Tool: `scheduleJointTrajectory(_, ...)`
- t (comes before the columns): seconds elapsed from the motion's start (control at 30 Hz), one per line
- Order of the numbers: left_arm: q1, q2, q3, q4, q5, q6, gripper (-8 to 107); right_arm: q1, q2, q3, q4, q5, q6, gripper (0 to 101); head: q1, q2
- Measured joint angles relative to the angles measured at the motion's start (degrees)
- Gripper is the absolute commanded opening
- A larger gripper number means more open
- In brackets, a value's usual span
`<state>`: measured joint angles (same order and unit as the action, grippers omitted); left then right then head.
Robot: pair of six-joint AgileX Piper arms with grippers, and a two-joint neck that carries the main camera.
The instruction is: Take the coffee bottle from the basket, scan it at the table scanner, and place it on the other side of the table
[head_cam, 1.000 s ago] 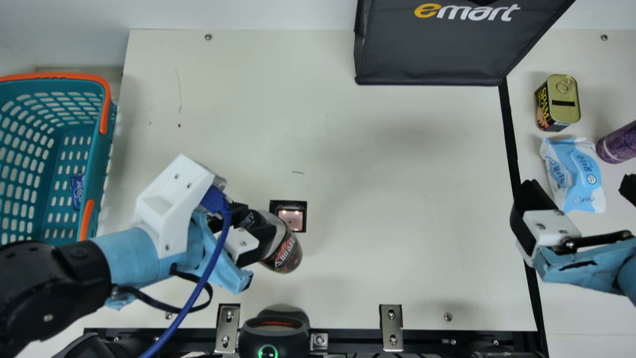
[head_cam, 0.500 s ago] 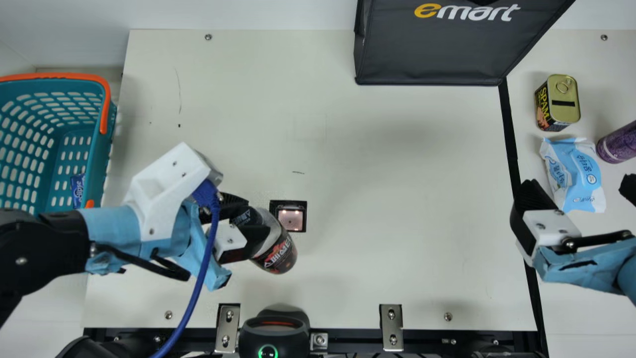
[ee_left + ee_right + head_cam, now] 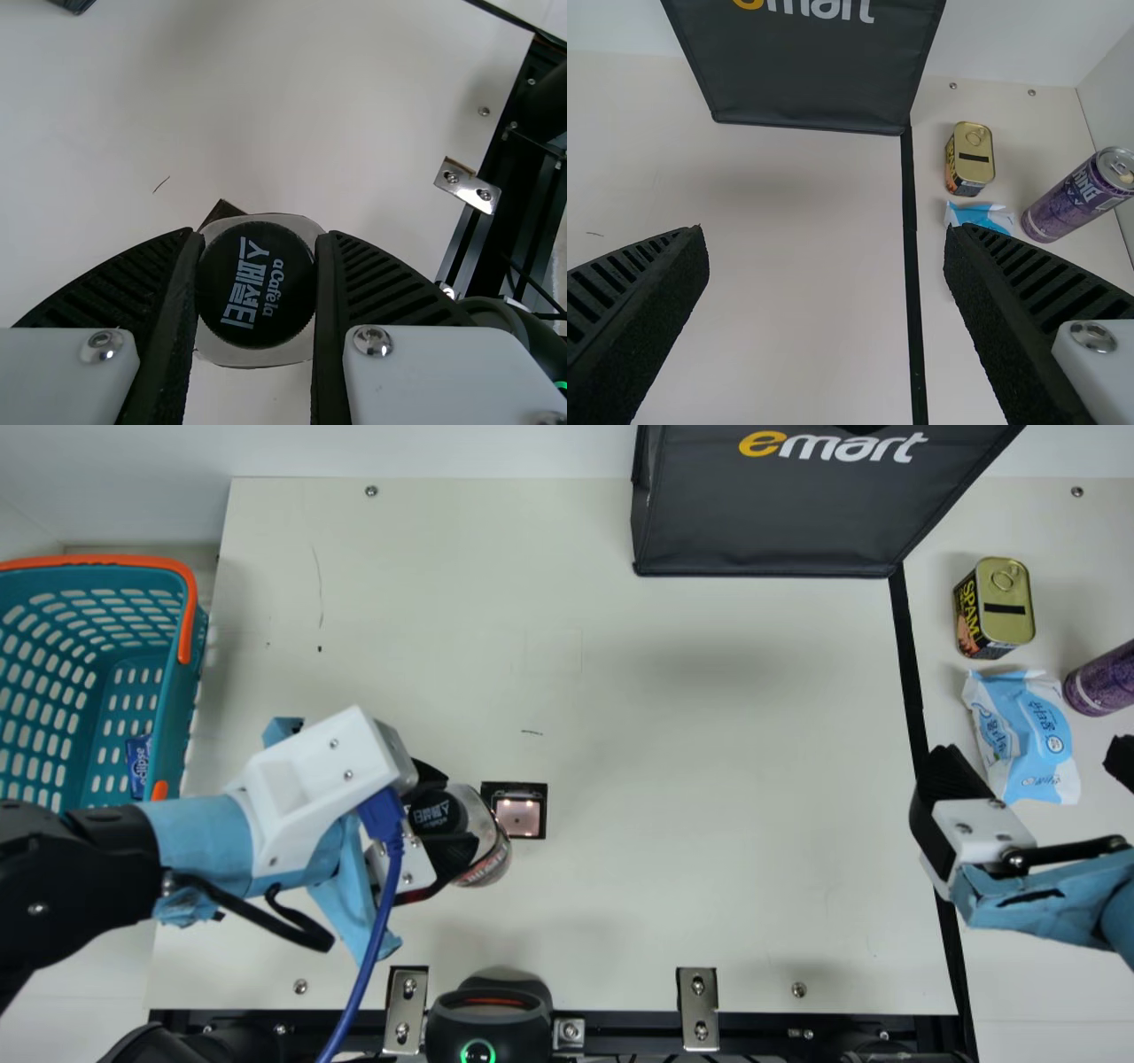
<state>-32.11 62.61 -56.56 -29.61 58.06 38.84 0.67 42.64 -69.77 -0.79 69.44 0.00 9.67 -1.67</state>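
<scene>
One coffee bottle (image 3: pixel 478 817) in left hand (image 3: pixel 461 812), two cans (image 3: pixel 1006 611), one basket (image 3: pixel 174 717)

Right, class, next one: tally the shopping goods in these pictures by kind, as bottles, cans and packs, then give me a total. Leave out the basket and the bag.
Bottles: 1 (coffee bottle)
Cans: 2 (square-sided tin, purple can)
Packs: 2 (blue-and-white pack, small blue pack)
Total: 5

The main view's edges crop a teal slatted plastic basket (image 3: pixel 173 708), boxy black fabric bag (image 3: pixel 762 514) and purple cylindrical metal can (image 3: pixel 1103 680), as the black-fingered left gripper (image 3: pixel 459 815) partly hides a clear, black-capped round bottle (image 3: pixel 485 866).
</scene>
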Motion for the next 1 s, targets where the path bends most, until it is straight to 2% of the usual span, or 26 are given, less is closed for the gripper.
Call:
scheduleJointTrajectory(0.23,1.16,0.64,-1.01,-3.54,1.83,5.87,-8,0.00,0.00,0.00,0.00,0.00,0.00,95,0.00,0.00)
scheduleJointTrajectory(0.7,11.26,4.85,-2.97,-14.09,11.27,23.30,-8,0.00,0.00,0.00,0.00,0.00,0.00,95,0.00,0.00)
scheduleJointTrajectory(1.0,8.63,6.82,-1.41,-16.37,11.83,30.93,-8,0.00,0.00,0.00,0.00,0.00,0.00,95,0.00,0.00)
